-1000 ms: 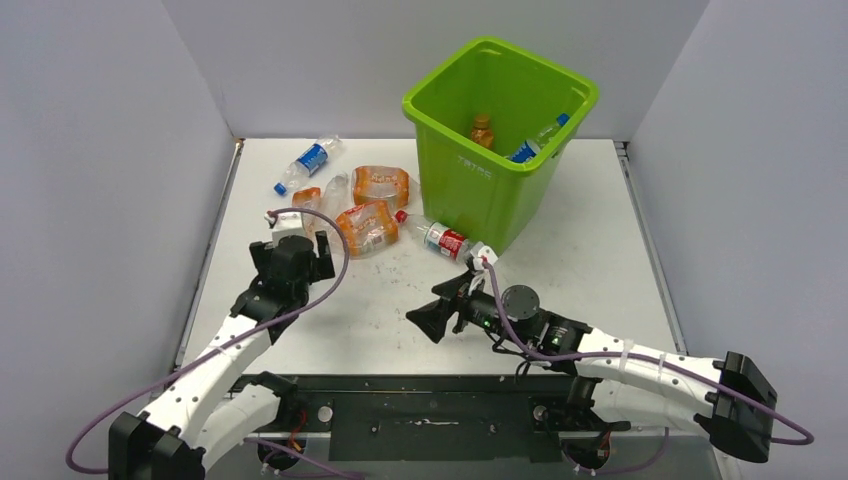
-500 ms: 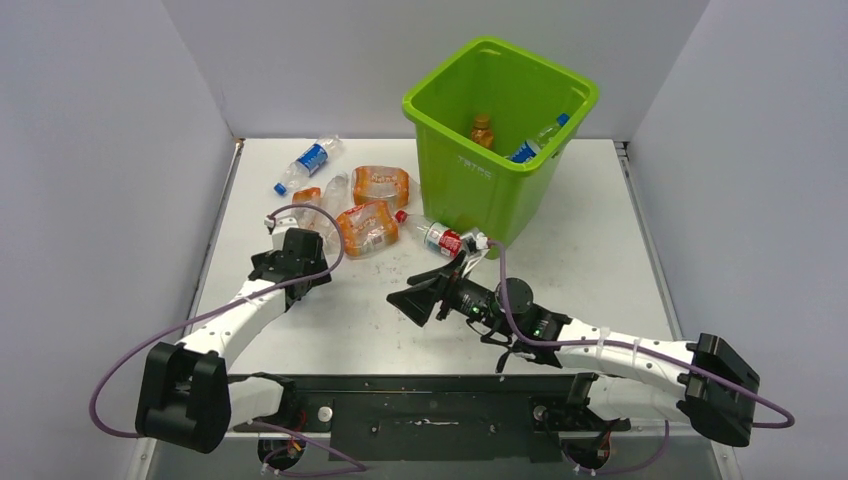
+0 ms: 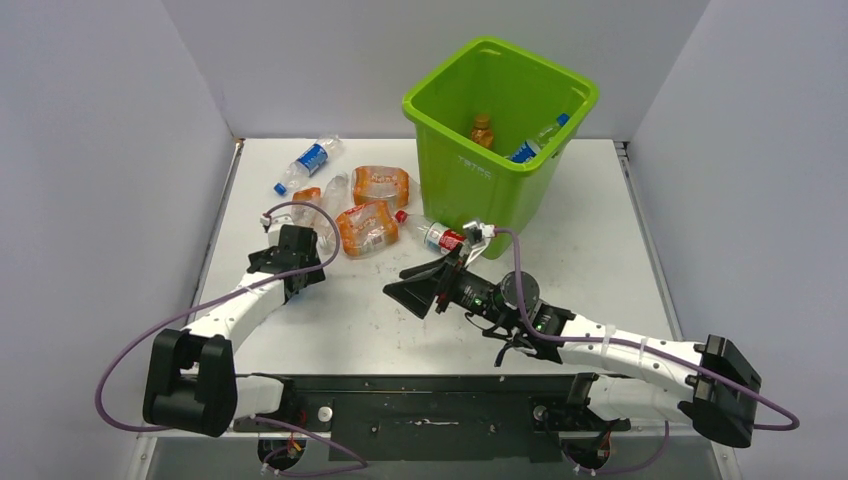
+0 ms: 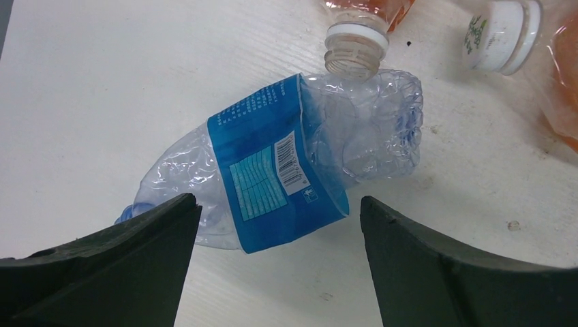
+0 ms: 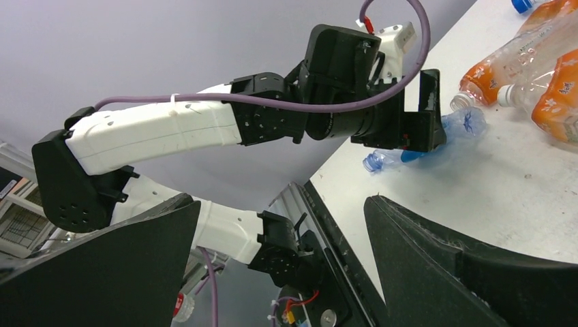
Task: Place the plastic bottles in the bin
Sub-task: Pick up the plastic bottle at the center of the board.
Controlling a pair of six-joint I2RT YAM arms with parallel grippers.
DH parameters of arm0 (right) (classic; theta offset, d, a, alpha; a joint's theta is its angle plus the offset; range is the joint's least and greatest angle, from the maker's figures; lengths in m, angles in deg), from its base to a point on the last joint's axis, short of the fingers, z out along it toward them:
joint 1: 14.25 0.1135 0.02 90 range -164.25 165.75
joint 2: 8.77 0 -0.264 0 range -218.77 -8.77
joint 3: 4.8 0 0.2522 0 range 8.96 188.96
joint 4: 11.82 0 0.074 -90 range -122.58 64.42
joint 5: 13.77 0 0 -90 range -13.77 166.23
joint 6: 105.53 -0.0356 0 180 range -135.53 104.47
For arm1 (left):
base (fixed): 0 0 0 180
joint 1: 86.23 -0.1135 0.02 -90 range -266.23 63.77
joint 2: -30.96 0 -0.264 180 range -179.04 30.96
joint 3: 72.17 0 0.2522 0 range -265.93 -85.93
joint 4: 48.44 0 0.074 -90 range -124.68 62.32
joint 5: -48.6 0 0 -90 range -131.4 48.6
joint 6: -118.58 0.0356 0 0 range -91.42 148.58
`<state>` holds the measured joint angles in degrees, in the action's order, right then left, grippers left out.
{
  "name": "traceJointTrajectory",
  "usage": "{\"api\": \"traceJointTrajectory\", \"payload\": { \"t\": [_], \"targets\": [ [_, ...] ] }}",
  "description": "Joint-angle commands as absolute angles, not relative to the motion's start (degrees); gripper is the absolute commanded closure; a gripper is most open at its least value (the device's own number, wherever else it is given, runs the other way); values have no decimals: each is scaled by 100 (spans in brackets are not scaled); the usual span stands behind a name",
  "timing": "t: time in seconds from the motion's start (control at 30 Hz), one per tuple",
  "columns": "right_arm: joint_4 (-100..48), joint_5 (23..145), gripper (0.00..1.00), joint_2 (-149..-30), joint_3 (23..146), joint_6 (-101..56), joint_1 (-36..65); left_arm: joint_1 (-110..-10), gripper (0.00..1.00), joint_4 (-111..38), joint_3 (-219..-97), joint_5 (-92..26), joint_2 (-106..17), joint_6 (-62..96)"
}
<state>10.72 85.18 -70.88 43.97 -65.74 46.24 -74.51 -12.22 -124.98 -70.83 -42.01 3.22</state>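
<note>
A crushed clear bottle with a blue label (image 4: 286, 163) lies on the white table. My left gripper (image 4: 278, 201) is open, low over it, one finger on each side of the label. From above, the left gripper (image 3: 303, 243) covers that bottle. Beyond it lie orange-labelled bottles (image 3: 365, 228), another blue-labelled one (image 3: 308, 160) and a red-labelled one (image 3: 440, 238). The lime-green bin (image 3: 470, 165) stands at the back and holds a few bottles (image 3: 483, 130). My right gripper (image 3: 410, 295) is open and empty mid-table, pointing left; its own view (image 5: 281, 201) faces the left arm (image 5: 327, 88).
The red-labelled bottle lies against the bin's near corner. Grey walls close the table on the left, right and back. A black rail (image 3: 430, 400) with both arm bases runs along the near edge. Purple cables (image 3: 320, 225) loop off both wrists.
My left arm has stretched forward and come down over the blue-labelled bottle. The right gripper has swung left and a little farther from the bases, still open.
</note>
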Motion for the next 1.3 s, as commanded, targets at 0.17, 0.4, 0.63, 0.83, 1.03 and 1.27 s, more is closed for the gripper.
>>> {"api": "traceJointTrajectory", "payload": {
  "t": [0.17, 0.4, 0.63, 0.83, 1.03, 1.27],
  "targets": [
    [872, 8425, 4, -7007, 4885, -6328, 4662, -7621, 20, -1450, -12899, -6728, -4512, 426],
    [587, 8186, 4, -6842, 4863, -6271, 4679, -7627, 30, -1560, -12934, -6368, -4692, 417],
    [381, 8185, 4, -6817, 5003, -6147, 4706, -7623, 39, -1546, -13012, -6198, -4836, 456],
    [458, 7917, 4, -6488, 4741, -6206, 4773, -7621, 69, -1590, -12913, -6044, -4674, 462],
    [-112, 7641, 4, -6187, 4835, -6007, 4974, -7506, 87, -1662, -12571, -5905, -3950, 364],
    [-468, 7242, 4, -6010, 4838, -5776, 5331, -7361, 100, -1420, -12521, -5763, -3011, 291]
  ]
}}
